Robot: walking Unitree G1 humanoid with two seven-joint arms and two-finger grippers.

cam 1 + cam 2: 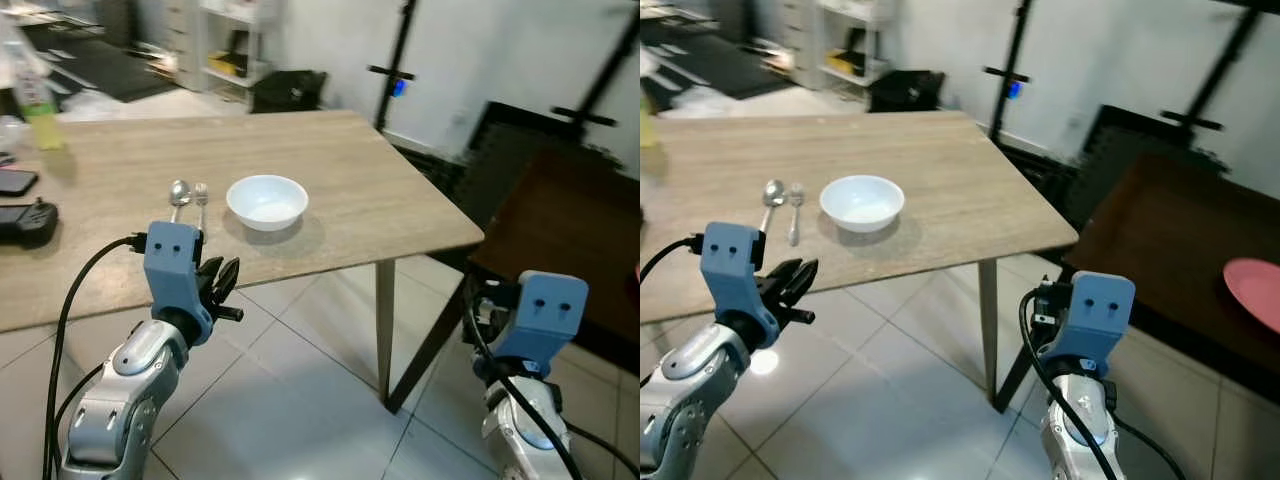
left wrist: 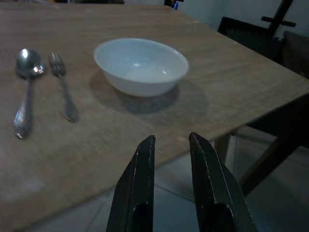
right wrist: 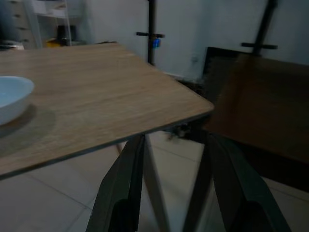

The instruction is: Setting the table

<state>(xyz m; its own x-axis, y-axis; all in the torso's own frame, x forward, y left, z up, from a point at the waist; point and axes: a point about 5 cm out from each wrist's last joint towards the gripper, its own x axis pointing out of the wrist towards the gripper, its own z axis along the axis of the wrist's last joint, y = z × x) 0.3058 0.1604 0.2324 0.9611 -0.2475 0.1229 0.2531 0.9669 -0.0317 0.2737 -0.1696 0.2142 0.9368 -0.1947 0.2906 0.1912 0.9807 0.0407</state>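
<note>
A white bowl [image 1: 267, 201] stands empty near the front edge of the light wooden table [image 1: 400, 190]. Just left of it lie a spoon [image 1: 179, 193] and a fork [image 1: 200, 200], side by side. My left gripper [image 2: 171, 140] hovers off the table's front edge, below the cutlery, its fingers a narrow gap apart with nothing between them. My right gripper [image 3: 176, 137] is raised beside the table's right corner, open and empty. A pink plate [image 1: 1255, 290] rests on a dark brown table [image 1: 1160, 230] to the right.
A black controller [image 1: 25, 222], a phone [image 1: 15, 181] and a yellow-green bottle [image 1: 38, 110] sit at the table's left end. A slanted table leg [image 1: 385, 320] stands between my arms. Black stands [image 1: 400, 60] and a shelf [image 1: 235, 45] line the far wall.
</note>
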